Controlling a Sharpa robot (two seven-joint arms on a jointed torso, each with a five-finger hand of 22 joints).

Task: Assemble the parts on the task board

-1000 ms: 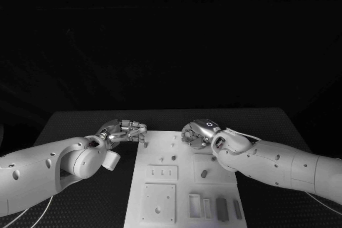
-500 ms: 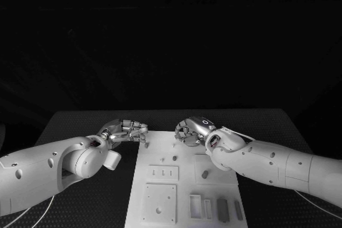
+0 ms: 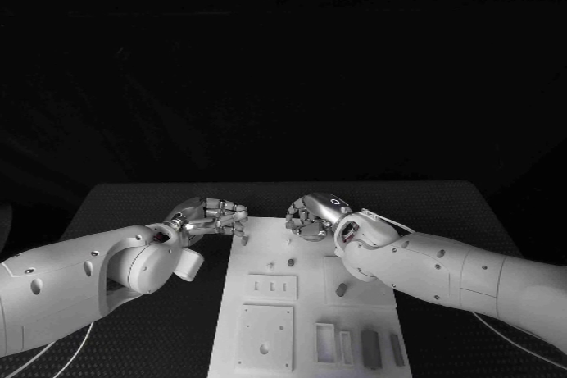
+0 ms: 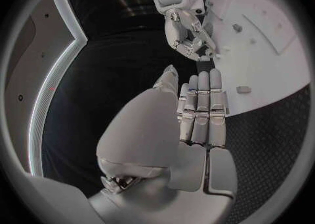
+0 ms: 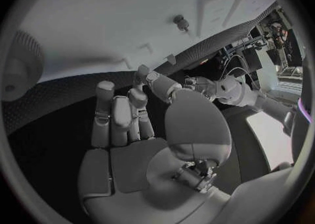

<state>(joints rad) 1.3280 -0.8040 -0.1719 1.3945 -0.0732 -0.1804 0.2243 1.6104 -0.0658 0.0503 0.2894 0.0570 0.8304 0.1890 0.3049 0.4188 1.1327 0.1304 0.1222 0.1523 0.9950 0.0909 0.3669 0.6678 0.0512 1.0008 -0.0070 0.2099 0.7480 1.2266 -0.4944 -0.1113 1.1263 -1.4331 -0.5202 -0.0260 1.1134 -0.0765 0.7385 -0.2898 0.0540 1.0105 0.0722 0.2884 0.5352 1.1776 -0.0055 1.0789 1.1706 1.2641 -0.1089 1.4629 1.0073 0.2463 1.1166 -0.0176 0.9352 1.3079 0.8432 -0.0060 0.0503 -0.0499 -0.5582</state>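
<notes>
The white task board [image 3: 269, 289] lies lengthwise in the middle of the table. Small grey parts stand in it: a peg [image 3: 291, 263], another peg [image 3: 342, 289], and two dark bars [image 3: 369, 348] at its near right. My left hand [image 3: 210, 216] hovers at the board's far left corner, fingers drawn together, and I see nothing in them. My right hand [image 3: 310, 216] hangs over the board's far edge, fingers curled down with thumb and fingertips meeting; what lies between them is hidden. In the left wrist view the right hand [image 4: 187, 32] reaches the board's edge [image 4: 262, 51].
Recessed square blocks [image 3: 269, 287] and slots [image 3: 323, 341] cover the board's near half. The dark mesh table [image 3: 142, 198] spreads around the board on both sides. My two forearms flank the board, the right one [image 3: 449, 271] overhanging its right edge.
My right hand has slid left along the board's far edge, closer to the left hand. The left hand has barely moved.
</notes>
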